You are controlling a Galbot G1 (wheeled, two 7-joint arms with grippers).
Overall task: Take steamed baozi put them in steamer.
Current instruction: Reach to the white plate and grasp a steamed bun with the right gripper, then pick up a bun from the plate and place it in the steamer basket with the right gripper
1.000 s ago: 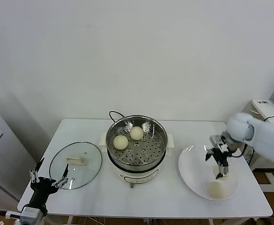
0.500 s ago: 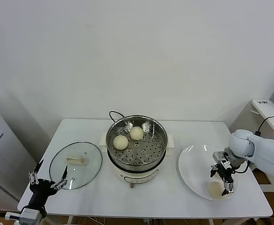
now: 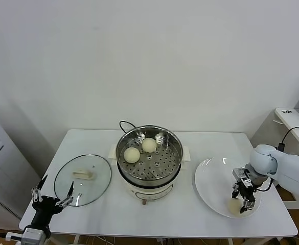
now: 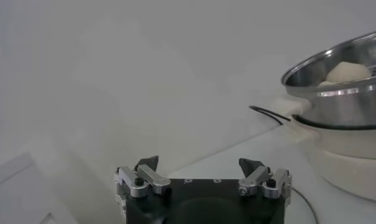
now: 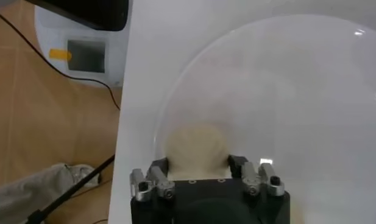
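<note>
Big white counter (image 3: 190, 214) under everything. On it, left of the right end effector and well apart from it: the steamer (image 3: 149, 155), round and shiny, with holes in its bottom, sitting on a white pot base (image 3: 148, 191) with a black cord (image 3: 124, 124) at the back. Inside the steamer: two steamed baozi, one (image 3: 132, 155) on the side nearer the left end effector, one (image 3: 149, 145) just beside it and farther back. Same steamer rim (image 4: 334, 67) seen from the left wrist, with a bun top (image 4: 348, 72) peeking over it.

Farther left, near the left end effector: a round glass lid (image 3: 83, 179) lying flat, with a cream handle (image 3: 83, 174) in its middle.

Right under the right end effector: a flat white plate (image 3: 213, 178), near the steamer but not touching it.

Right end effector (image 3: 245, 200) pointing down over the plate, fingers wide apart on both sides of one more steamed baozi (image 3: 234, 205). From the right wrist, that bun (image 5: 195, 150) sits between the two fingers (image 5: 153, 176), close to them. Cannot tell whether the fingers press on it yet. Bun resting on the plate (image 5: 285, 79).

Left end effector (image 3: 51, 198) well above the counter's near left corner, wide open, holding nothing. Same from the left wrist (image 4: 203, 170): fingers (image 4: 145, 171) spread, only air between them.
</note>
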